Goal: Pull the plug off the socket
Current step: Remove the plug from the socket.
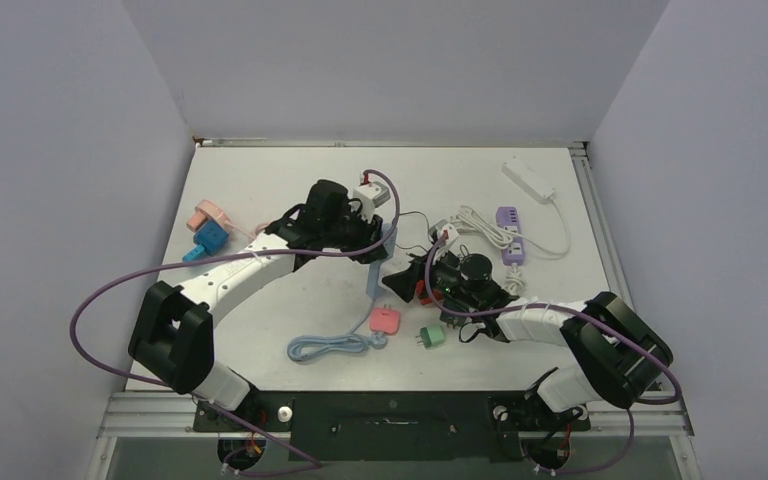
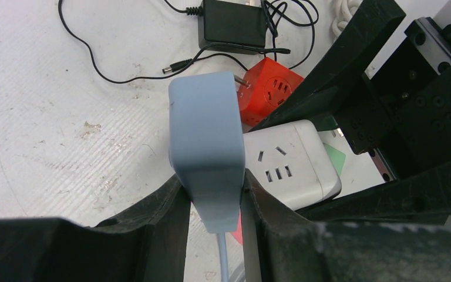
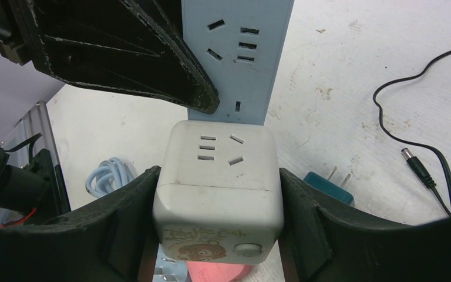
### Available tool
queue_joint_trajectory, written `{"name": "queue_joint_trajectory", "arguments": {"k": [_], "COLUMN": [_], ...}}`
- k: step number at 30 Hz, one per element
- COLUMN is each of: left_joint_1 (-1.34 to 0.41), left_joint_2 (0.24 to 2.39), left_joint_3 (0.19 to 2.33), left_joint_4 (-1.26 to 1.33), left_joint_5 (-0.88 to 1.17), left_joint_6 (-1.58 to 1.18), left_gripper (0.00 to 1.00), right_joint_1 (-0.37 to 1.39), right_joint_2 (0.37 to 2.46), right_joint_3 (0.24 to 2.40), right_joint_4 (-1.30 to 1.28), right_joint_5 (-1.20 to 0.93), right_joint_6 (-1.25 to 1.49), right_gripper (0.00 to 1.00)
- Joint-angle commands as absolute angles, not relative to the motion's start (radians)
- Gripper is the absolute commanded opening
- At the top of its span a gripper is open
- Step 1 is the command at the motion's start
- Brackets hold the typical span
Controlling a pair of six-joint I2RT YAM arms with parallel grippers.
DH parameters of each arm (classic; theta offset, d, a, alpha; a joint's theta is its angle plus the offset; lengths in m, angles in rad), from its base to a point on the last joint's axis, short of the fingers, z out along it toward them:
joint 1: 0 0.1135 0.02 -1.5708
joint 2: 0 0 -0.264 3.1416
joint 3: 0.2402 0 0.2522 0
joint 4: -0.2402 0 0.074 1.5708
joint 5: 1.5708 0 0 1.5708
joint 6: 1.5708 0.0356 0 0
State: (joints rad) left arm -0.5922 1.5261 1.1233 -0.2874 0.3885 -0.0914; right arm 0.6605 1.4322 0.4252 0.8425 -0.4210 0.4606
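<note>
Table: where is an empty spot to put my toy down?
Bare along the far edge, from behind the pink plug across to the white power strip. The middle, by the purple strip and tangled cords, is crowded.

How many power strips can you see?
3. The blue strip is held in the left gripper mid-table. The purple strip lies right of centre. The white strip lies near the far right corner. The arms may hide others.
</note>
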Motion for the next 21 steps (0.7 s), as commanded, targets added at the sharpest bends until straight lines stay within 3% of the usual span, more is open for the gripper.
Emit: {"name": "queue_joint_trajectory", "arguments": {"k": [1,7,14,21], "left_joint_1": [-0.572,-0.572,-0.575,-0.575], "left_joint_2": [1.468,1.483,1.528,1.529], "left_joint_3": [1.166,1.17,1.2,1.204], "left_joint_4": [-0.276,-0.279,-0.363,-0.366], "left_joint_5": [0.478,0.361,-0.06,-0.097], "left_joint_6": [-0.012,-0.043,-0.087,-0.097], "left_gripper": [0.0,0.0,0.0,0.0], "right_joint_1": [0.64,0.65,0.771,0.804], "right_joint_2": [1.416,1.404,1.351,1.34], "right_joint_3": [0.423,0.429,0.468,0.471], "right_joint_4": [0.979,0.937,0.757,0.746], "right_joint_5": [-0.508,-0.462,-0.202,-0.169], "right_joint_6": [0.479,0.457,0.333,0.31], "right_gripper": [0.05,0.05,0.05,0.05]}}
